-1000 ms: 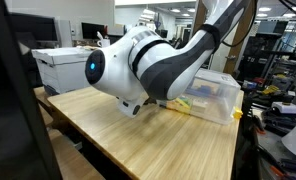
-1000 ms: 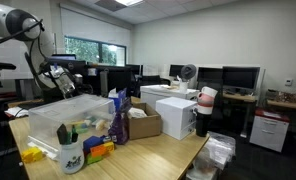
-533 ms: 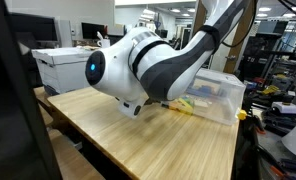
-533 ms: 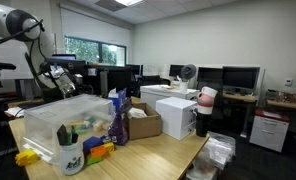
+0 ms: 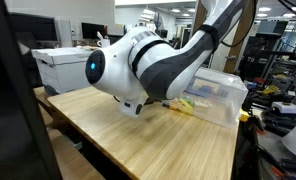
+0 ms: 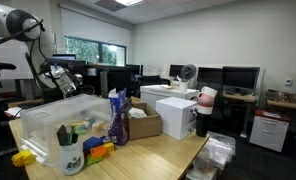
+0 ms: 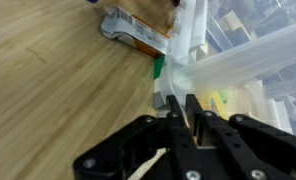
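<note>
My gripper (image 7: 183, 100) enters the wrist view from the bottom. Its two black fingers (image 7: 171, 118) are pinched almost together at the corner rim of a clear plastic bin (image 7: 238, 60), and the rim seems caught between them. The bin holds yellow and coloured items. In an exterior view the gripper (image 6: 63, 80) hangs over the far corner of the bin (image 6: 48, 125). My arm's large white elbow (image 5: 138, 65) hides the gripper where the bin (image 5: 220, 95) stands on the wooden table (image 5: 118, 140). A snack packet (image 7: 133, 30) and a small green piece (image 7: 159, 66) lie beside the bin.
A mug of pens (image 6: 70, 152), a purple bag (image 6: 118, 118), a cardboard box (image 6: 143, 122) and a white box (image 6: 176, 115) stand near the bin. A white storage box (image 5: 58, 65) sits behind the table. Desks with monitors (image 6: 238, 78) fill the room beyond.
The bin has slid a little along the table, and the yellow item by its near corner has moved with it. The arm has hardly moved.
</note>
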